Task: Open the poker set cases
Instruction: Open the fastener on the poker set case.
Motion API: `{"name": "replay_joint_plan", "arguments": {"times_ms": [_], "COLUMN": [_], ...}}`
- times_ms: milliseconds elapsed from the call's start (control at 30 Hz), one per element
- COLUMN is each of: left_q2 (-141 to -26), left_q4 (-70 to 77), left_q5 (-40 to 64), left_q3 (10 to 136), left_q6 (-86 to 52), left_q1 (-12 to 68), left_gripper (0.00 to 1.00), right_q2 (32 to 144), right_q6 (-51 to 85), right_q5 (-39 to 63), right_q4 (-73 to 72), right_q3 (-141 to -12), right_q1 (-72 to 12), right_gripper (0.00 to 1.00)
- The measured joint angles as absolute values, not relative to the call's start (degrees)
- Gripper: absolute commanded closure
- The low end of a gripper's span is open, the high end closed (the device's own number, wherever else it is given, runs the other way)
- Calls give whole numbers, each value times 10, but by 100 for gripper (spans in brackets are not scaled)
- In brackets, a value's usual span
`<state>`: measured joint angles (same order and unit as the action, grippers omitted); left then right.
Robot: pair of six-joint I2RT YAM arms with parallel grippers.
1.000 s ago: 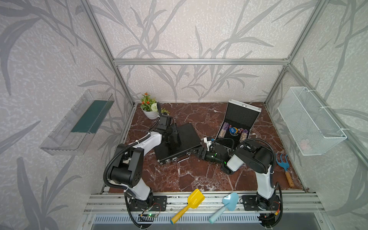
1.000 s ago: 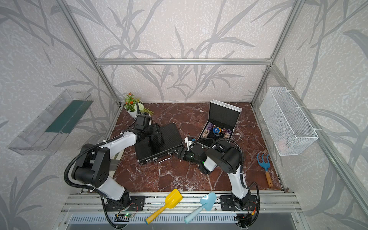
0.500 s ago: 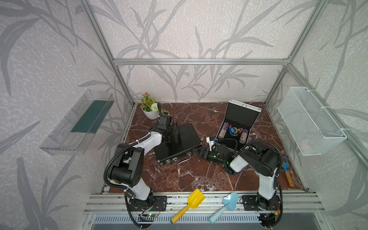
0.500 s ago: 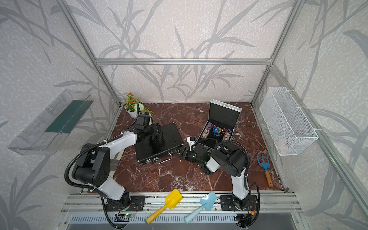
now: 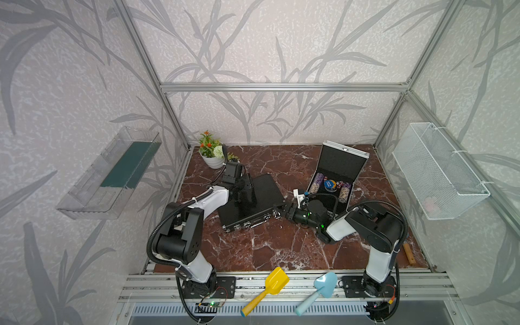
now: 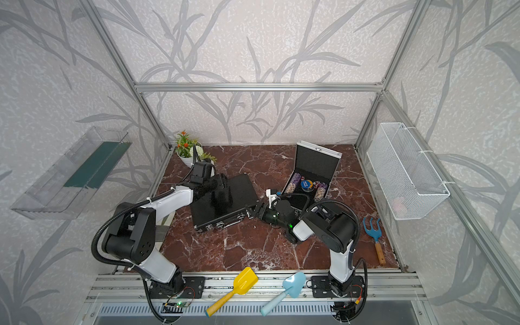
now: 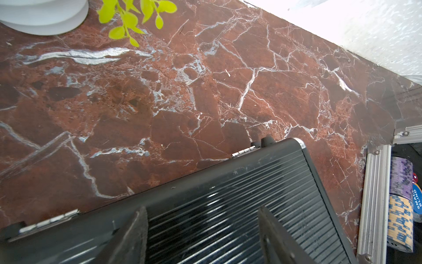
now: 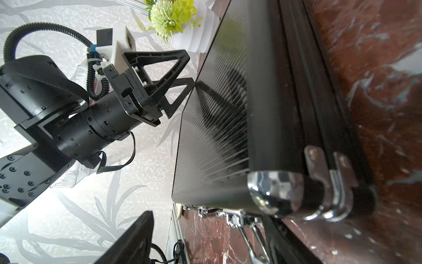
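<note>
We judge the wide-spread left pincer (image 7: 202, 211) rests on the closed ribbed black poker case (image 5: 261, 197) to steady it while the right pincer (image 5: 280, 210), also wide, meets its near-right corner.

One inscription is legible. In the left wrist view, a blue disc (image 7: 417, 201) bears the white words "SMALL BLIND". The disc lies inside the silver case (image 7: 374, 194), just beside the patterned chip stacks (image 7: 400, 217). In both top views the print on this disc is too small to read.
</note>
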<state>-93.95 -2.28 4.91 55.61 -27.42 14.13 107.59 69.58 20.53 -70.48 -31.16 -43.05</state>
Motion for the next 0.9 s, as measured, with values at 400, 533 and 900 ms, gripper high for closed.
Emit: {"name": "replay_joint_plan", "arguments": {"times_ms": [400, 533, 900], "left_q2": [-886, -787, -412], "left_q4": [-28, -77, -226], "left_q5": [40, 25, 10], "left_q3": [509, 445, 270], "left_q6": [-282, -302, -401], "left_q1": [142, 142, 151], "left_gripper": [33, 29, 24], "right_q2": [1075, 1075, 1075], "right_q6": [741, 751, 761], "right_q5": [209, 211, 211], "right_q4": [-684, -687, -688], "right_q3": [-327, -334, -334], "right_q1": [-428, -428, -428], "right_gripper": [25, 25, 25]}}
